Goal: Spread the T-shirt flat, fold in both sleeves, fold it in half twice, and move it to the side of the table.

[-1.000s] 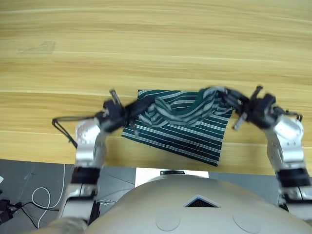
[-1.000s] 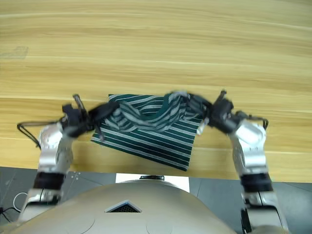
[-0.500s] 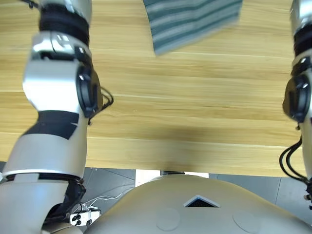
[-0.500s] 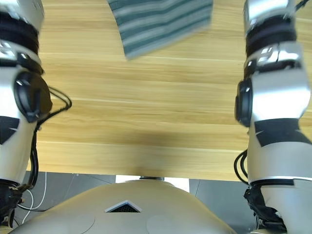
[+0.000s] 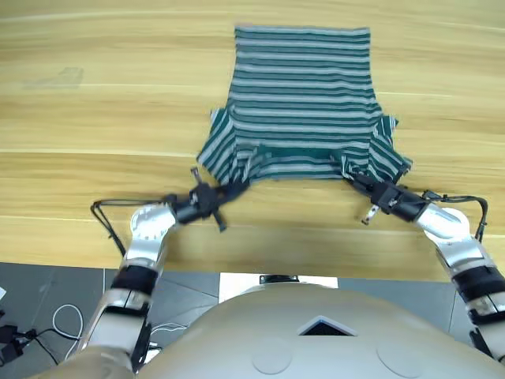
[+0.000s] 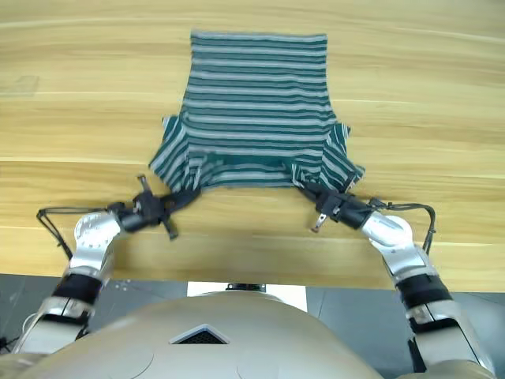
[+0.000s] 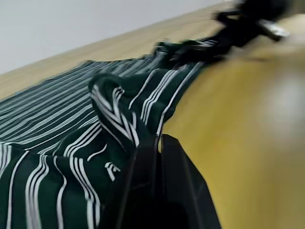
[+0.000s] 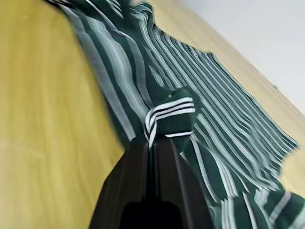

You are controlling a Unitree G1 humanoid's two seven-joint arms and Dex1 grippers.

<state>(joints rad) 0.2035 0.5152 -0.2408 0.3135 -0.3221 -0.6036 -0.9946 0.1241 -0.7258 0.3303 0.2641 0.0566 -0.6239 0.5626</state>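
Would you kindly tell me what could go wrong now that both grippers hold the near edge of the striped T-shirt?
1. The right-side sleeve lies a little rumpled; letting go now may leave creases that spoil the sleeve folds.
2. The left gripper and right gripper have jaws shut on the T-shirt near the front edge of the table; further pulling could drag it off.

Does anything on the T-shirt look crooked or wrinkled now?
Yes. The T-shirt lies mostly flat, but its near edge is bunched where the left gripper and right gripper pinch it, and the right-side sleeve is a little rumpled.
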